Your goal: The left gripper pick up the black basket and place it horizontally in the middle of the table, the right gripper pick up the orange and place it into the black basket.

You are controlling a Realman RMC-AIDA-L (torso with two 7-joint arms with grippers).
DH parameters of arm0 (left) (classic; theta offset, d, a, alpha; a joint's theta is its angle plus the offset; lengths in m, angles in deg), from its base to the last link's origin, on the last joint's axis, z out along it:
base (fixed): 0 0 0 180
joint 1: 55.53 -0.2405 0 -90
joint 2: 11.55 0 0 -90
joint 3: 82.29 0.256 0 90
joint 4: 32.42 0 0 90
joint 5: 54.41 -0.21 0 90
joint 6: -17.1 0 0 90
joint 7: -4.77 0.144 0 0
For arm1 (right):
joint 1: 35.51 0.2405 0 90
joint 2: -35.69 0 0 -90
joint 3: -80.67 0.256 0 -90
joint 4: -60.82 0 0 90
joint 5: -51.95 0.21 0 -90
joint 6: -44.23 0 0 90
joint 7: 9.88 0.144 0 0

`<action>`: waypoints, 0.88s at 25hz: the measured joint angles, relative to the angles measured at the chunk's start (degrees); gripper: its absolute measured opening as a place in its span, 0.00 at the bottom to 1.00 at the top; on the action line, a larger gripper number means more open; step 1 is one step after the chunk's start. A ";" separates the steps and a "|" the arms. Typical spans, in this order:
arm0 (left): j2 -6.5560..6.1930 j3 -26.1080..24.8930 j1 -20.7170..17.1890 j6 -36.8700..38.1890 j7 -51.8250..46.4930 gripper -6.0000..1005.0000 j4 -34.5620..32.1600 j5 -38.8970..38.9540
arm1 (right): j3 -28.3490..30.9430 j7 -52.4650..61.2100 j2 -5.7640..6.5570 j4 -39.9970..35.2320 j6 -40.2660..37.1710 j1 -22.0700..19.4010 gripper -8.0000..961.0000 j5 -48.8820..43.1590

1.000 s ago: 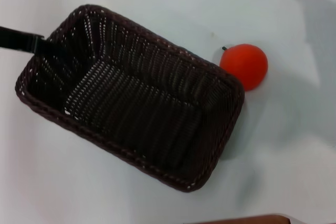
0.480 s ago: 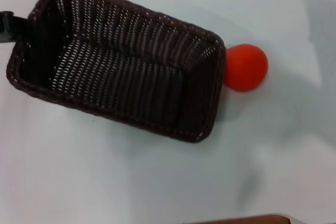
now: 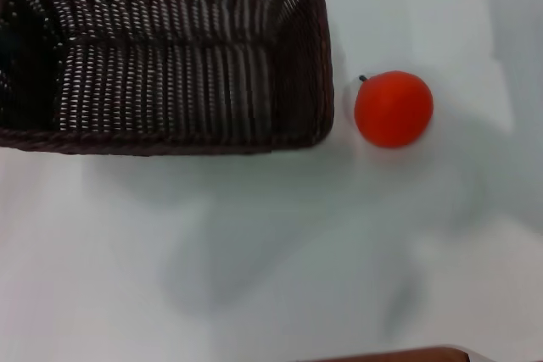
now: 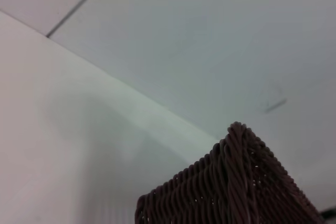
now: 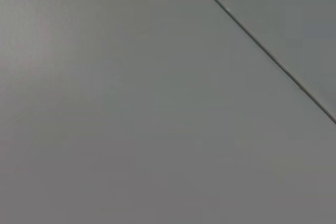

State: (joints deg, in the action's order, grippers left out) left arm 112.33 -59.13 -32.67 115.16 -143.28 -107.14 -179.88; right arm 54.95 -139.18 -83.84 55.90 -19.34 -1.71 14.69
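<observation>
Black basket (image 3: 161, 57) now sits square in head view, long side horizontal, upper left, partly cut off by the frame edge. Orange (image 3: 394, 108) is on the tabletop (image 3: 280, 252) just beside the basket's right short end, a small gap between them, not touching.

Left gripper: not visible in any current view. Left wrist view shows only a braided basket corner (image 4: 236, 182) close up, so the gripper is likely at the basket's left end; it's still clamped. Right gripper: not in view either, right wrist view shows bare surface only, arm looks parked.

Handling: the basket looks light and stiff, and its woven wall gives good friction. Pinch across the rim at a short end. The orange is round, smooth and will roll; grip across the middle from above, moderate force.

Versus 1 s ago: basket was diagonal with its corner against the orange, left gripper visible at the left rim. It has rotated to horizontal and shifted up-left; the orange hasn't moved.

Basket is still left of centre, placement probably not finished.
</observation>
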 joint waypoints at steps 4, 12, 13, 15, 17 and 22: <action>0.06 0.19 -3.87 -1.82 1.31 0.18 3.73 5.24 | 0.32 0.00 0.01 -0.16 0.22 0.49 0.81 0.00; 0.53 0.54 -6.30 -2.58 3.97 0.18 8.69 7.47 | 0.33 0.00 0.00 -0.74 0.46 1.37 0.81 -0.01; 0.54 0.64 -6.30 -2.61 4.36 0.18 9.46 7.49 | 0.33 0.01 0.00 -0.74 0.54 1.42 0.81 0.00; 0.57 0.95 -6.24 -2.64 5.35 0.18 11.20 7.54 | 0.33 0.02 0.00 -0.74 0.67 1.46 0.81 0.00; 0.56 1.12 -6.17 -2.67 5.98 0.18 12.24 7.55 | 0.33 0.03 0.00 -0.74 0.75 1.46 0.81 0.00; 0.48 1.17 -6.32 -2.75 6.68 0.18 13.84 7.55 | 0.29 0.05 0.01 -0.76 1.49 1.46 0.81 -0.01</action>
State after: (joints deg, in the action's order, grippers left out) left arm 112.81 -57.96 -38.99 112.41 -136.60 -93.30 -172.33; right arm 55.24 -139.12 -83.84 55.14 -17.86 -0.25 14.68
